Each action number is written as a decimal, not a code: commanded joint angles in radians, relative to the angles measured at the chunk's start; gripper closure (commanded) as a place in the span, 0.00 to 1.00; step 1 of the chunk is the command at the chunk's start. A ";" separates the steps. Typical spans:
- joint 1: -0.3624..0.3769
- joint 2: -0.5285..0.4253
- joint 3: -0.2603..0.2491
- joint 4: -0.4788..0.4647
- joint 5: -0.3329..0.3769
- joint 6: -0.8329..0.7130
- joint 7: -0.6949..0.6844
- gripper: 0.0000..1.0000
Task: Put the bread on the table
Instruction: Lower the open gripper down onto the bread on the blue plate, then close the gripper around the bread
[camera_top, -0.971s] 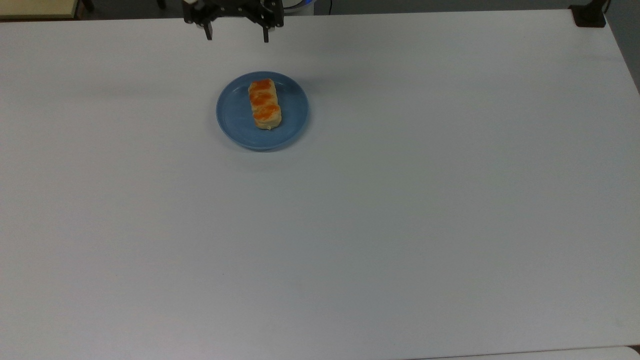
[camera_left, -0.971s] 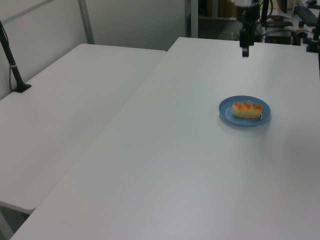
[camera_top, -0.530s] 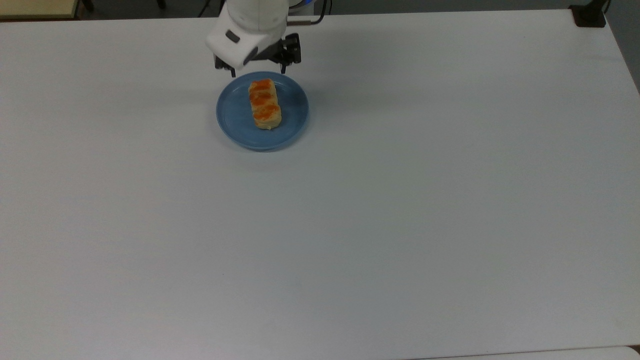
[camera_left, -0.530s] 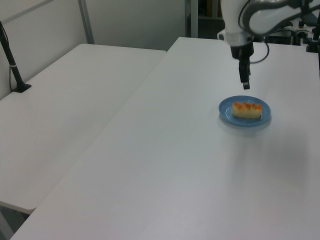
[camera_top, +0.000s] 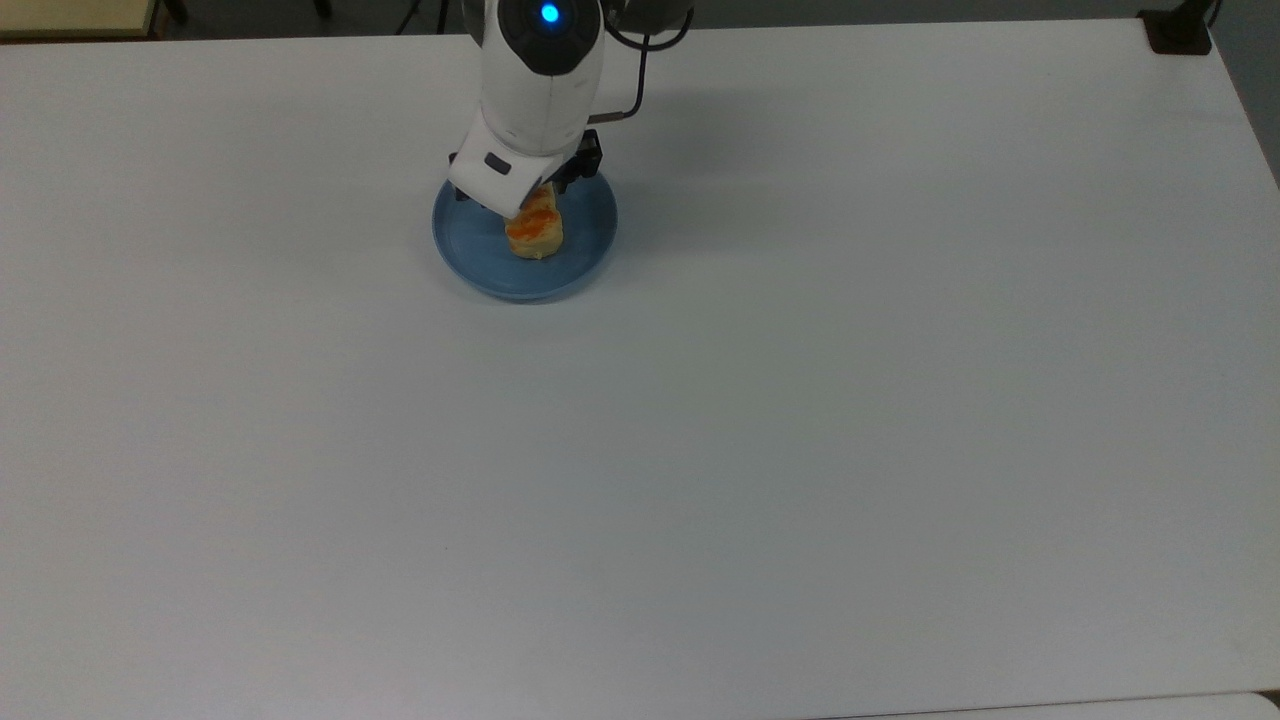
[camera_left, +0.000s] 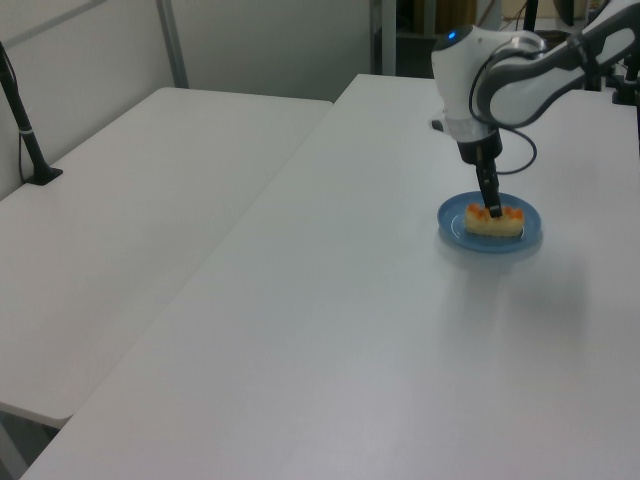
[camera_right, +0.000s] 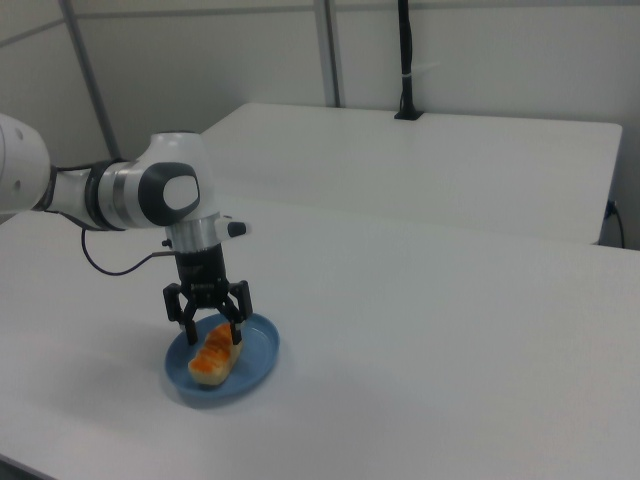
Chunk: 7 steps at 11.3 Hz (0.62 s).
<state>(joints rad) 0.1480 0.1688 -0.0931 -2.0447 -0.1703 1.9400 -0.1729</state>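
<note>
The small oblong pale-yellow bread (camera_top: 535, 230) with orange-brown glazed humps is seen lying on a round blue plate (camera_top: 590, 240), which rests on the large plain white matte table (camera_top: 760, 400). In the top view the loaf's long axis runs nearly from far to near, its near end tipped slightly toward the top view's right; its far part is covered by the arm's white wrist. In the left view (camera_left: 495, 221) the same axis is laid across from left to right, and in the right view (camera_right: 216, 353) it slants from the near left up to the far right. The plate is placed in the far part of the table, toward the top view's left.

The black two-finger gripper (camera_right: 210, 334) is held vertically over the bread, with its fingers (camera_right: 236, 325) spread apart on either side of the loaf and lowered to about its level; nothing is clamped between them. In the left view the gripper (camera_left: 492, 207) is seen down about the middle of the loaf.

Half a second ago the gripper was held higher, just beyond the far rim of the plate, and a second ago it was seen at the far edge of the table. Since then it has been brought forward and down around the bread. The bread and plate have not been shifted.
</note>
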 joint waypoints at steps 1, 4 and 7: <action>0.025 0.018 -0.008 -0.037 -0.035 0.060 -0.007 0.38; 0.027 0.011 -0.008 -0.031 -0.035 0.056 -0.007 0.72; 0.025 -0.119 -0.007 0.004 -0.019 -0.071 -0.033 0.74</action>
<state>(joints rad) 0.1624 0.1712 -0.0930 -2.0501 -0.1878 1.9656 -0.1741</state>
